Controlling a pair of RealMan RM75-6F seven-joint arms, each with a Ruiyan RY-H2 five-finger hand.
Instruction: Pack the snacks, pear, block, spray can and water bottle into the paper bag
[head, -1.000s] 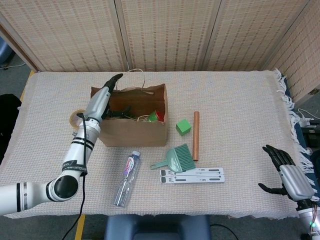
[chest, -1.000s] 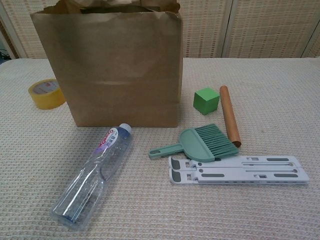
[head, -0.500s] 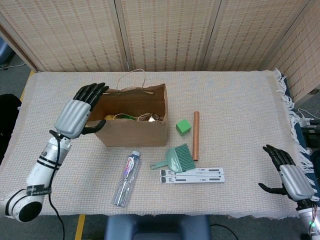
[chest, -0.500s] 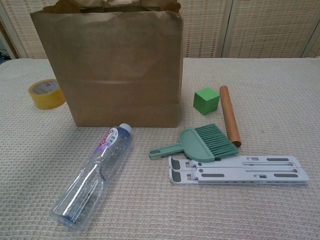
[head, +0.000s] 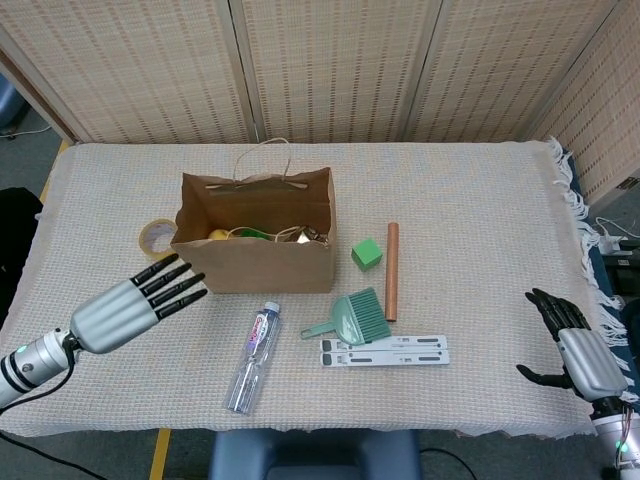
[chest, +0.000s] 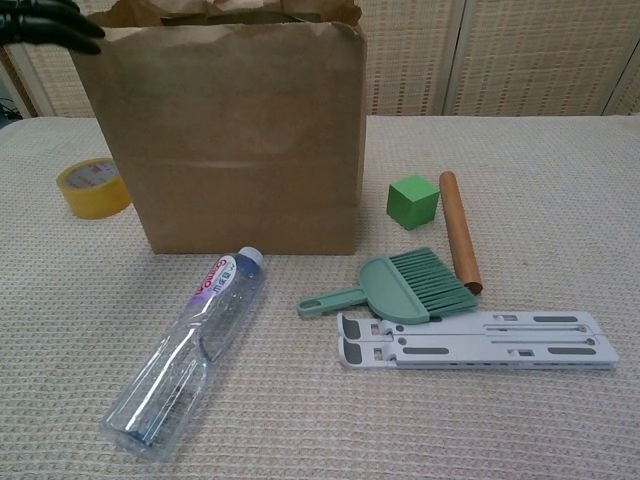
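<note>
Head view | left hand (head: 125, 310) empty, fingers apart, left of brown paper bag (head: 258, 262) | right hand (head: 580, 355) idle, fingers apart | clear plastic water bottle (head: 254, 357) lying near bag; green cube block (head: 367, 253) right of it | step: between picks; next: grasp bottle.

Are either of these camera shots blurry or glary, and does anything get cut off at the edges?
Head view: sharp, evenly lit, soft shadows, no glare; the left hand is crisp. Chest view: sharp too, slight shine on the water bottle; the paper bag top is cropped at the upper edge and the left hand at the left edge.
</note>
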